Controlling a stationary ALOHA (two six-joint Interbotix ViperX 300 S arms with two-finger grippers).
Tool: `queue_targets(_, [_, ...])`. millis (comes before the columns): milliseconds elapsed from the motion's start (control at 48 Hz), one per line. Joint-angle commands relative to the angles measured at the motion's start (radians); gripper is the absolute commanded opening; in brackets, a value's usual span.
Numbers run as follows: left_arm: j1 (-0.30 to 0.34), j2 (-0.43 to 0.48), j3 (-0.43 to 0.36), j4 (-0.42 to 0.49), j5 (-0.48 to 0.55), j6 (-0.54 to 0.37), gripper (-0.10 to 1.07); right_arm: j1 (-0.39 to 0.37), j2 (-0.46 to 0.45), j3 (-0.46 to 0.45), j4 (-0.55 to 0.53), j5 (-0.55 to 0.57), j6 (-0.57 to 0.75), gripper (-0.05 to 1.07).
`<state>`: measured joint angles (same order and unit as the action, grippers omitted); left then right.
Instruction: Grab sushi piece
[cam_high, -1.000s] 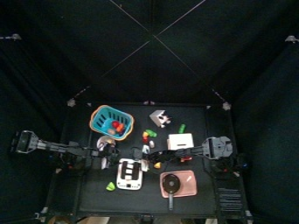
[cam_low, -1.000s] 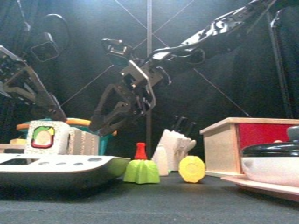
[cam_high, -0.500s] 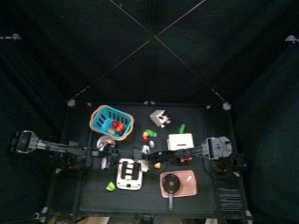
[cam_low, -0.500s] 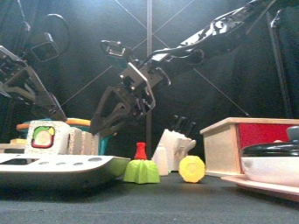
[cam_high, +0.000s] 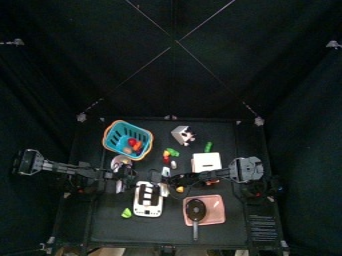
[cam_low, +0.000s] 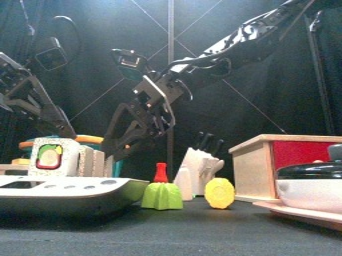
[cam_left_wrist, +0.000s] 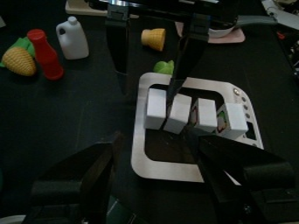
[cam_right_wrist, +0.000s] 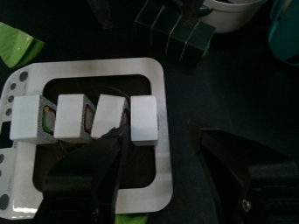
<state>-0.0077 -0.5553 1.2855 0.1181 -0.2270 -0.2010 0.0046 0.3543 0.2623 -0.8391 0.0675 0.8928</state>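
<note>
A white tray (cam_left_wrist: 158, 153) holds a row of several white sushi pieces (cam_left_wrist: 177, 114). It also shows in the right wrist view (cam_right_wrist: 163, 131) with the sushi pieces (cam_right_wrist: 142, 119), in the top view (cam_high: 147, 200), and at the front left (cam_low: 60, 190). My right gripper (cam_right_wrist: 158, 149) is open and hangs above the tray's sushi row. Its black fingers (cam_left_wrist: 184, 52) show in the left wrist view reaching down to the tray's far side. My left gripper (cam_left_wrist: 158, 156) is open and empty, hovering over the tray's other side.
A teal basket (cam_high: 127, 137) stands at the back left. A white bottle (cam_left_wrist: 73, 39), a red bottle (cam_left_wrist: 45, 52) and a corn cob (cam_left_wrist: 16, 59) lie beyond the tray. A knife block (cam_low: 201, 172), a wooden box (cam_low: 287, 160) and a white pot (cam_low: 314, 185) stand at the right.
In the front view my right gripper has hardly moved above the tray. The left arm and the objects have not moved.
</note>
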Motion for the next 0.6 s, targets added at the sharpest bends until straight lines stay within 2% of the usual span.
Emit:
queue_targets(0, [-0.002,-0.002,-0.015,0.0,-0.005,0.0,0.93,-0.003,-0.02,-0.032,-0.003,-0.002,-0.002,0.85])
queue_targets(312, [-0.002,-0.002,-0.015,0.0,-0.005,0.0,0.93,-0.006,-0.012,-0.035,-0.021,0.018,0.0,0.7])
queue_targets(583, [-0.002,-0.002,-0.014,0.0,-0.005,0.0,0.93,-0.006,-0.011,-0.043,-0.023,0.034,-0.002,0.69])
